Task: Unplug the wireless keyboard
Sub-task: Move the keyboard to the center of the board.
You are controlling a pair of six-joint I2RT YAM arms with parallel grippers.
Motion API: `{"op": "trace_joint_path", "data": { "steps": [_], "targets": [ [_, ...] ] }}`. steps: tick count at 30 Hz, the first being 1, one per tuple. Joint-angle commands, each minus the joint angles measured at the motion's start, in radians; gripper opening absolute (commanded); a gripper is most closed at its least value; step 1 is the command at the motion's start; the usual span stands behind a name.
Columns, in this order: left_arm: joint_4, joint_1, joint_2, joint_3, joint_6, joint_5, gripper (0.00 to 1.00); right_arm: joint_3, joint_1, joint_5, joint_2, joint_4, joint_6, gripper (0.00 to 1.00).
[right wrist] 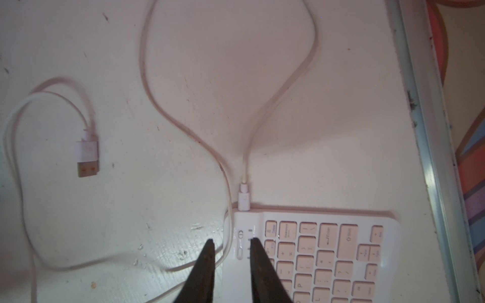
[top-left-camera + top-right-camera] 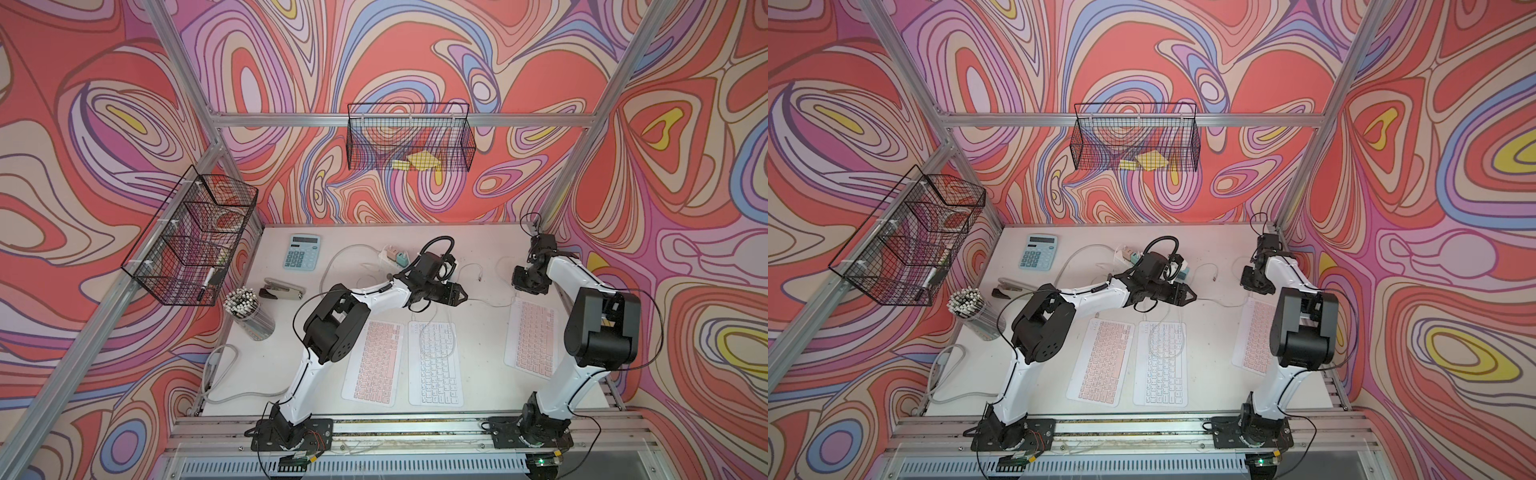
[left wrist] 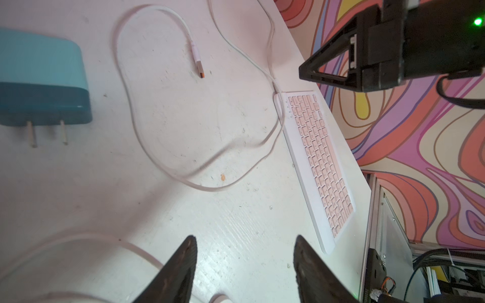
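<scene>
While the right gripper (image 1: 231, 242) is hanging over the corner of the keyboard (image 1: 328, 257) with its jaws narrowly apart and clasping nothing, the plug (image 1: 244, 200) is sitting in the keyboard's edge just ahead of the tips, and the left gripper (image 3: 245, 238) is hanging over the table (image 3: 162, 112), jaws wide and empty

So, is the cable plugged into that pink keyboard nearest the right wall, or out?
Plugged in: the right wrist view shows the white connector pushed into the edge of the pink keyboard.
</scene>
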Motion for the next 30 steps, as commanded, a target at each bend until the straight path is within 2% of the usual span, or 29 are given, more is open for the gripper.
{"op": "trace_joint_path", "data": {
  "steps": [1, 17, 26, 30],
  "targets": [
    [0.053, -0.009, -0.045, -0.003, 0.000, 0.031, 0.60, -0.008, -0.018, -0.016, 0.045, 0.012, -0.024, 0.25],
    [0.070, -0.010, -0.040, -0.018, -0.034, 0.018, 0.58, 0.040, -0.051, -0.046, 0.159, 0.023, -0.075, 0.25],
    [0.076, -0.011, -0.038, -0.024, -0.041, 0.018, 0.58, 0.051, -0.051, -0.079, 0.180, 0.022, -0.065, 0.25],
    [0.077, -0.014, -0.040, -0.024, -0.040, 0.016, 0.57, 0.049, -0.052, -0.058, 0.179, 0.004, -0.064, 0.24]
  ]
}}
